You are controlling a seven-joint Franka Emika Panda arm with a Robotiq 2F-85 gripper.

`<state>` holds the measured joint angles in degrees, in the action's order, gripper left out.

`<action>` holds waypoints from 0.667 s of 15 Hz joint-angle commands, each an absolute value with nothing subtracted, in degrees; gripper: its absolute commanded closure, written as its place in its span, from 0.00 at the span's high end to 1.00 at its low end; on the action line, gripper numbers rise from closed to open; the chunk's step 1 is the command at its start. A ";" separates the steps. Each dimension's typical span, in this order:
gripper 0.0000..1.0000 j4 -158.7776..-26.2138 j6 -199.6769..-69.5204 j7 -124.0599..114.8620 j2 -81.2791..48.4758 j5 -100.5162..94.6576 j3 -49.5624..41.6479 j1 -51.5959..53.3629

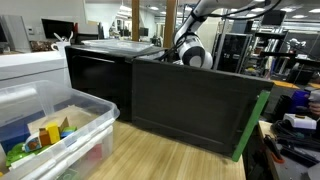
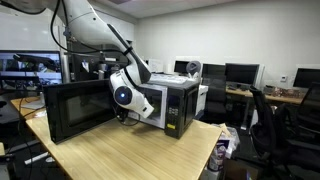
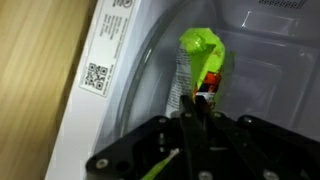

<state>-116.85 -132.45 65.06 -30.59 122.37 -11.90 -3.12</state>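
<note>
In the wrist view my gripper (image 3: 197, 112) has its dark fingers pressed together on the lower end of a bright green packet with a red and white label (image 3: 203, 55). The packet hangs inside the white cavity of the microwave (image 3: 260, 60). In both exterior views the arm's round white wrist (image 2: 125, 97) (image 1: 192, 55) reaches into the black microwave (image 2: 172, 105), behind its open door (image 2: 75, 110) (image 1: 195, 105). The fingers and the packet are hidden in both exterior views.
The microwave stands on a wooden table (image 2: 130, 150). A clear plastic bin (image 1: 85, 125) with colourful items sits to the left of the open door in the first exterior view. A label with a QR code (image 3: 97, 77) is on the microwave's frame. Desks, monitors and chairs (image 2: 262, 110) stand behind.
</note>
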 commanded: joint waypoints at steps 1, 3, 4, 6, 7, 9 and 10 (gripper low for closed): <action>0.40 -115.87 -135.23 66.14 -31.24 123.74 -11.86 -2.29; 0.58 -115.54 -136.30 65.67 -31.43 123.37 -11.90 -2.08; 0.66 -115.53 -136.52 65.78 -31.41 123.15 -11.94 -2.05; 0.80 -115.23 -136.83 65.45 -31.41 123.09 -11.92 -2.06; 0.87 -115.16 -136.86 65.18 -31.22 122.87 -11.93 -2.11; 0.98 -115.70 -136.77 64.97 -30.59 122.44 -12.04 -2.31; 1.00 -115.85 -136.48 65.17 -30.37 122.28 -12.06 -2.37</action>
